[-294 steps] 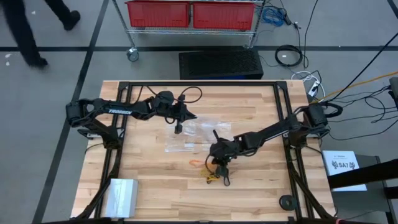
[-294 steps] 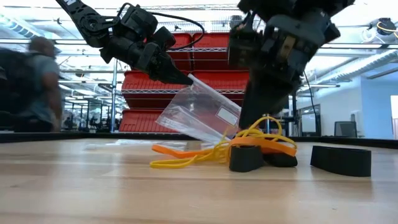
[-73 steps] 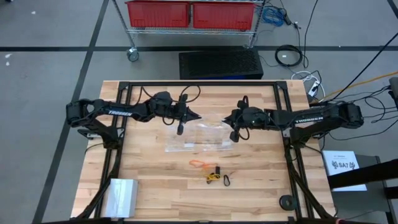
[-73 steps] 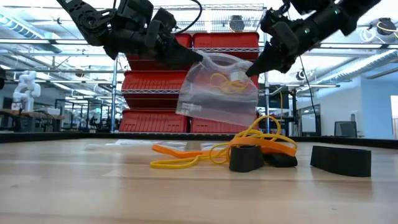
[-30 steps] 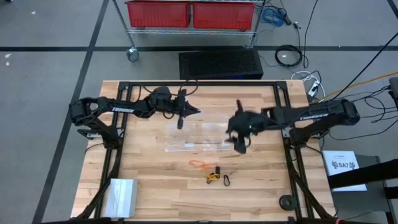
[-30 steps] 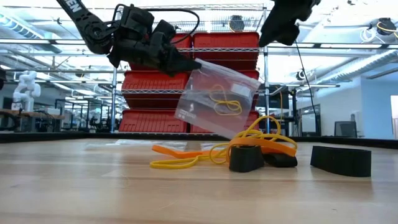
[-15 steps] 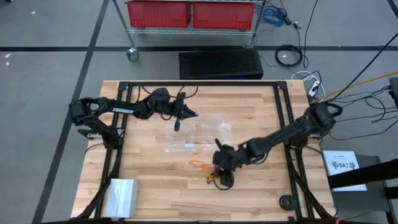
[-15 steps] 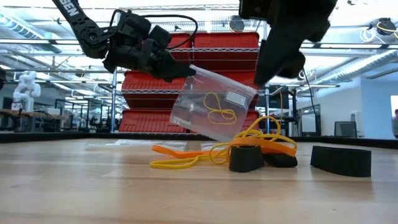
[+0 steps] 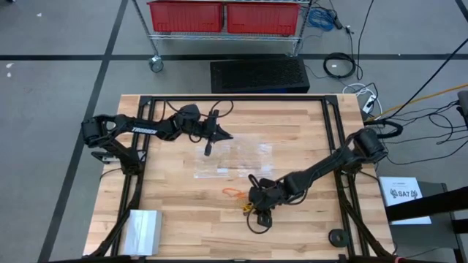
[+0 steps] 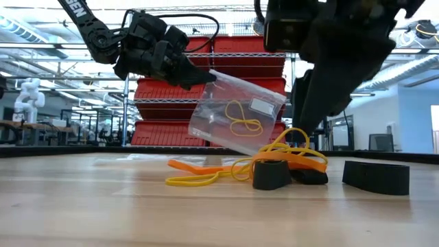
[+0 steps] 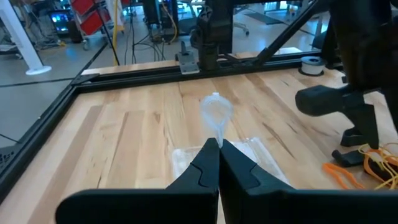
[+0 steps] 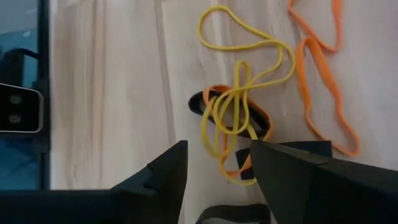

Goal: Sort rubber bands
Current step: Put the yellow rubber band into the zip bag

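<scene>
Warehouse shelving with red bins point(image 10: 240, 68) is seen behind a wooden counter point(image 9: 168, 204) on which 2 dark arms are at work. From the counter's left side, the left arm is stretched toward the middle, and its end effector point(image 10: 199, 77) is closed on the top edge of a clear plastic bag point(image 10: 236, 113). The bag is held off the counter and tilted, apparently so that it hangs within reach as a receptacle; 1 yellowish band point(image 10: 236, 118) is already visible inside it. Other clear bags point(image 9: 230, 164) are left flat on the boards below, presumably for the remaining colours.

From the right side, the right arm is angled down over the loose pile near the counter's front centre. Its end effector point(image 12: 217, 165) is spread open directly above the tangle, placed so that a band can be taken between the fingers.

The rubber bands point(image 9: 245, 201) remain on the counter in a small heap: wide orange loops point(image 12: 323, 81), thin yellow loops point(image 12: 245, 74) crossed over them, and a black band point(image 12: 230, 112) underneath. Because the yellow is threaded through the others, it is judged that more than 1 band could be lifted together.
</scene>
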Available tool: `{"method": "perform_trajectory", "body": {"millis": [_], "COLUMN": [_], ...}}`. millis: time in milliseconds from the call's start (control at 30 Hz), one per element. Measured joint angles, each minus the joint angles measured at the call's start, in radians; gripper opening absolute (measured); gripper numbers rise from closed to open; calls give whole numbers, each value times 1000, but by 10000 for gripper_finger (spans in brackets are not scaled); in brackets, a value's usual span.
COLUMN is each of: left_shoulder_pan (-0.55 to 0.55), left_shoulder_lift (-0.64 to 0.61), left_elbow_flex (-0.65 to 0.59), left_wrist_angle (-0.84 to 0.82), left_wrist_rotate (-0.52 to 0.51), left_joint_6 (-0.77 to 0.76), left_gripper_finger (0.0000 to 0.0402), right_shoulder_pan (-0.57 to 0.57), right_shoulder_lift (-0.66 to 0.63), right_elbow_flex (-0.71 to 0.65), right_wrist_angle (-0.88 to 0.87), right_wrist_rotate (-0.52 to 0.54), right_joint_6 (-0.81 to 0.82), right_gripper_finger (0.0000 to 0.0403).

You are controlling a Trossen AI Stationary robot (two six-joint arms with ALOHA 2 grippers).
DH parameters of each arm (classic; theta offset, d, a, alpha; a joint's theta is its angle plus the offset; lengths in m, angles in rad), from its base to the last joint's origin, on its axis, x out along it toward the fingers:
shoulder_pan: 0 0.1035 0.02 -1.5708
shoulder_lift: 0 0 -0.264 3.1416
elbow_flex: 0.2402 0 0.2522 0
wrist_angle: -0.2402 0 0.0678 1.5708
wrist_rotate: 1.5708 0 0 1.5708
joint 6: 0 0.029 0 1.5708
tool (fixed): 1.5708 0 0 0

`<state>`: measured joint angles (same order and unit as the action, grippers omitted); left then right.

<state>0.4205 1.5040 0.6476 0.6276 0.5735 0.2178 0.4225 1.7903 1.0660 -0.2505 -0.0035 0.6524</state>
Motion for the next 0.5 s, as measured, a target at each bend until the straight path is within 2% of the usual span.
{"method": "perform_trajectory", "body": {"millis": [100, 167, 367, 500], "left_shoulder_pan": [-4, -4, -4, -4], "left_shoulder_lift": [0, 0, 0, 0], "left_elbow_flex": [0, 0, 0, 0], "left_wrist_angle": [-2, -1, -2, -6], "left_wrist_rotate": [0, 0, -1, -1], "left_joint_6": [7, 9, 25, 26], "left_gripper_finger": [0, 0, 0, 0], "right_shoulder_pan": [1, 1, 1, 1], "right_shoulder_lift": [9, 10, 11, 7], "right_elbow_flex": [0, 0, 0, 17], "right_wrist_angle": [9, 15, 18, 3], "right_wrist_rotate": [3, 9, 37, 38], "right_joint_6": [-12, -20, -64, -74], "right_gripper_finger": [156, 134, 18, 10]}}
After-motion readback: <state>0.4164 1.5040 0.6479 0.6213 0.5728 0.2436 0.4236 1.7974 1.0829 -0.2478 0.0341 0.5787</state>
